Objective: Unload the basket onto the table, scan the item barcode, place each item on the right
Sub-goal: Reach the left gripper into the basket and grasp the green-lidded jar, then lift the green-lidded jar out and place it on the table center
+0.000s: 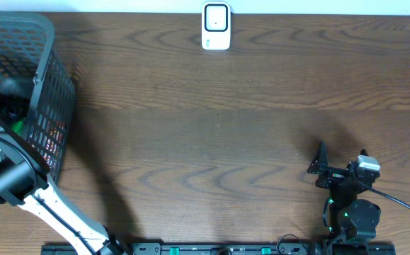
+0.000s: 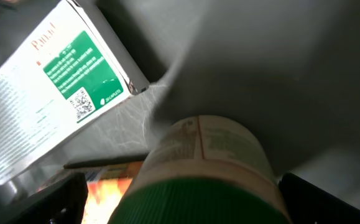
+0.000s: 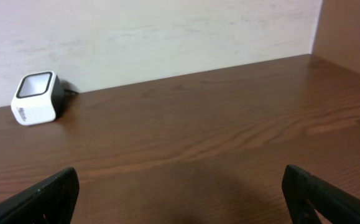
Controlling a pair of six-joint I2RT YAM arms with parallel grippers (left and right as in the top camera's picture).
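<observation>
A white barcode scanner stands at the table's far edge and also shows far left in the right wrist view. My left arm reaches into the grey basket. In the left wrist view, my left gripper is open around a bottle with a beige label and a green ribbed cap. A gap shows between the left finger and the bottle. My right gripper hovers well above the table's near right, open with nothing between its fingers.
Inside the basket a flat white packet with a green label and QR code leans beside the bottle. An orange packet lies under it. The basket's wall rises behind. Brown wooden table spreads between the basket and the right arm.
</observation>
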